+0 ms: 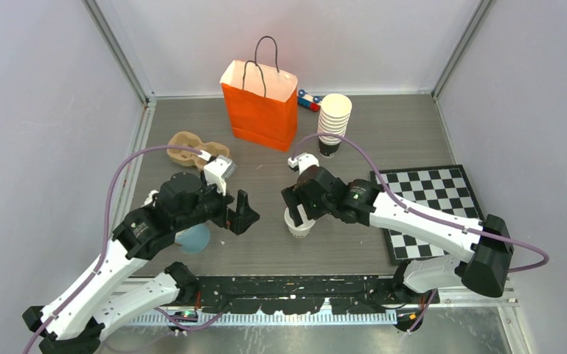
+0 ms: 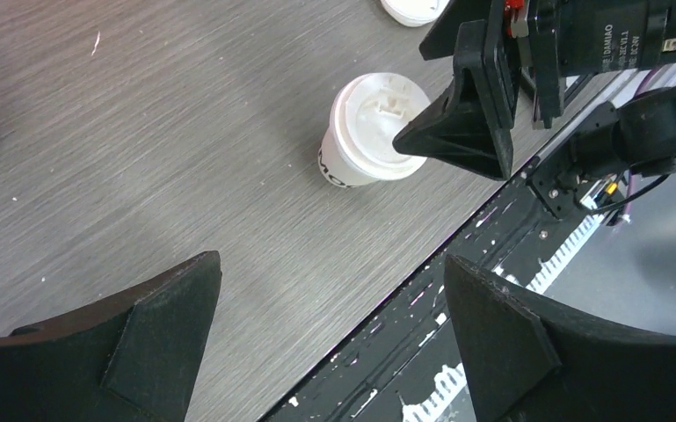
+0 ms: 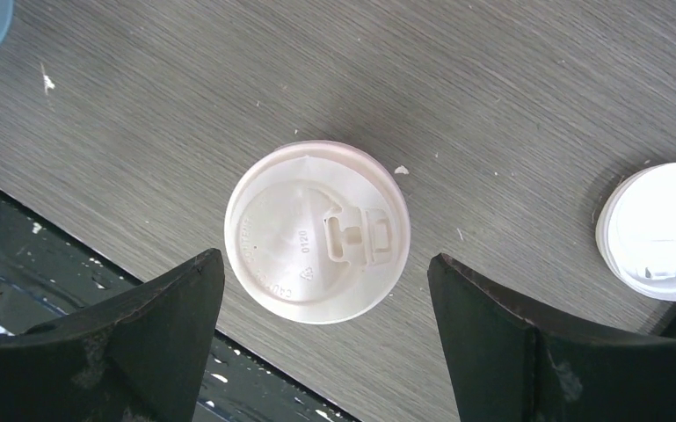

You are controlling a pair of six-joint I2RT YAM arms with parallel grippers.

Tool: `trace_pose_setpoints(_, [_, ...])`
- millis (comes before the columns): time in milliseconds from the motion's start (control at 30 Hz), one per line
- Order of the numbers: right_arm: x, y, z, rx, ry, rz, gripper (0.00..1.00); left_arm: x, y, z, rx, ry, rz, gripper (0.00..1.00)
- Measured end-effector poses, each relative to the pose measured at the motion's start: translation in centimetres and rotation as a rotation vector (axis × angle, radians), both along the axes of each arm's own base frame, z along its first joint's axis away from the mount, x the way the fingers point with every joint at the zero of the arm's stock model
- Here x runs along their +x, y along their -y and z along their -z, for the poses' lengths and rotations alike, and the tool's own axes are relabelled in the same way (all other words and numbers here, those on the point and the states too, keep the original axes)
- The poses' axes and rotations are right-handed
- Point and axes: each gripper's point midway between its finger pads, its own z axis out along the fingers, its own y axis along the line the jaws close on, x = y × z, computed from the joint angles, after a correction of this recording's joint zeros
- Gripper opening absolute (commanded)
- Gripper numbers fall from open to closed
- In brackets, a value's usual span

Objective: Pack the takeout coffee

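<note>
**Right claw over the coffee cup, not holding it yet**

The right claw [image 3: 325, 259] is wide apart and holds nothing. It hangs right over a small white cup [image 3: 316, 230] with a round white lid on top. In the right wrist view, the cup sits in the gap between the two black fingers, and floor shows on both sides of it. The cup stands upright on the gray table [image 1: 413, 140], close to the near edge.

The left claw [image 2: 332, 262] is wide apart too, with nothing in it. It is just to the left of the cup and is not touching it.

Off to one side of the cup is another white lid [image 3: 659, 230]. I cannot tell if a cup is under it.

Farther back stands the tall orange bag [image 1: 259, 110], open at the top. A brown cardboard cup holder [image 1: 184, 147] lies to the left of the bag. Both are well apart from the cup.

I think the step in hand is the grab. Nothing looks packed yet.

Next, the right claw should go straight down until its fingers are on both sides of the cup, below the lid. Then it should squeeze softly. The cup is paper, so a hard squeeze could crush it or pop the lid off. After that it must stay upright on the way to the bag.
</note>
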Motion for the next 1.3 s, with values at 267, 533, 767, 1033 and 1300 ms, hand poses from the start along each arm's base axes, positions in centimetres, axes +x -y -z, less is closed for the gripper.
trace_pose_setpoints(267, [-0.1, -0.6, 1.0, -0.053, 0.002, -0.029, 0.9, -0.6, -0.5, 0.7, 0.023, 0.021, 0.031, 1.0])
trace_pose_setpoints(533, [-0.1, -1.1, 2.7, -0.112, -0.012, -0.043, 0.89, -0.6, -0.6, 1.5, 0.045, 0.018, 0.038, 1.0])
trace_pose_setpoints(767, [0.1, -1.0, 3.0, -0.134, -0.001, -0.036, 0.77, -0.6, -0.6, 1.8, 0.052, 0.019, 0.041, 1.0])
trace_pose_setpoints(1033, [0.7, -0.6, 3.0, -0.142, 0.011, -0.011, 0.73, -0.6, -0.7, 1.9, 0.055, 0.016, 0.041, 1.0])
trace_pose_setpoints(1300, [3.9, 2.1, 3.0, -0.125, -0.015, 0.116, 0.73, -0.6, -0.7, 2.1, 0.058, 0.014, 0.041, 1.0])
